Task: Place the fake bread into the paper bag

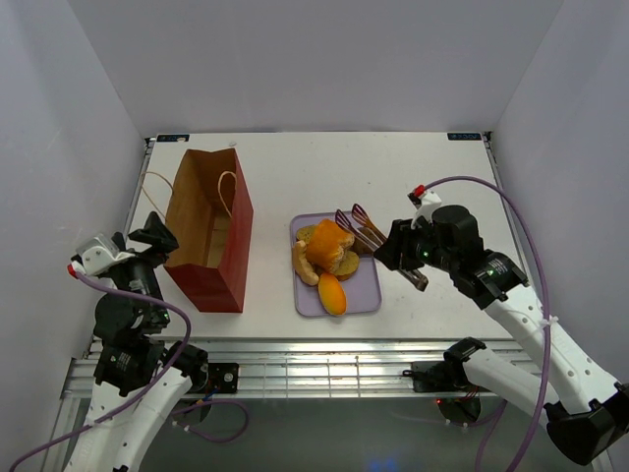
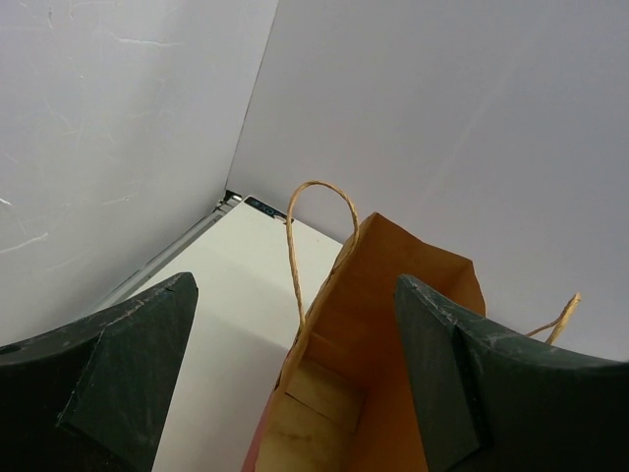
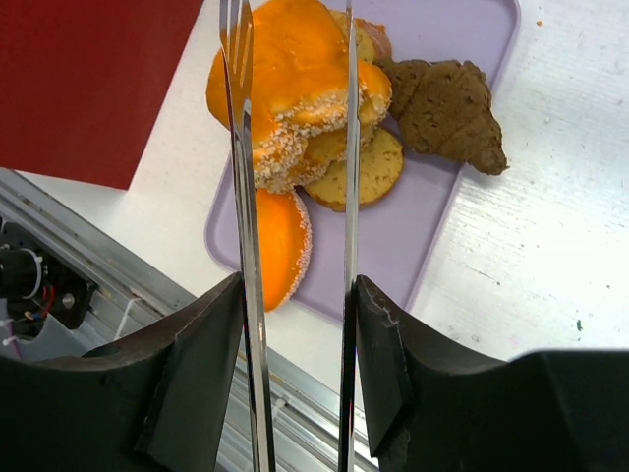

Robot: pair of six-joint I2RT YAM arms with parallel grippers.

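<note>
The paper bag (image 1: 208, 228) stands open at the left, reddish-brown outside and tan inside. It also shows in the left wrist view (image 2: 393, 324). My left gripper (image 1: 157, 236) is open and empty beside the bag's near-left rim, its fingers (image 2: 128, 364) on either side of that rim. The fake bread lies piled on the lavender tray (image 1: 366, 293): an orange sesame bun (image 3: 295, 79), an orange piece (image 3: 280, 246), a round slice (image 3: 364, 177) and a brown croissant (image 3: 447, 103). My right gripper (image 1: 405, 258) is part open, holding metal tongs (image 3: 241, 147), whose open tips reach over the orange bun.
The bag's cord handles (image 2: 295, 246) loop up from its rim. The enclosure's white walls stand close behind and to the left of the bag. The table's metal front rail (image 3: 59, 256) runs just below the tray.
</note>
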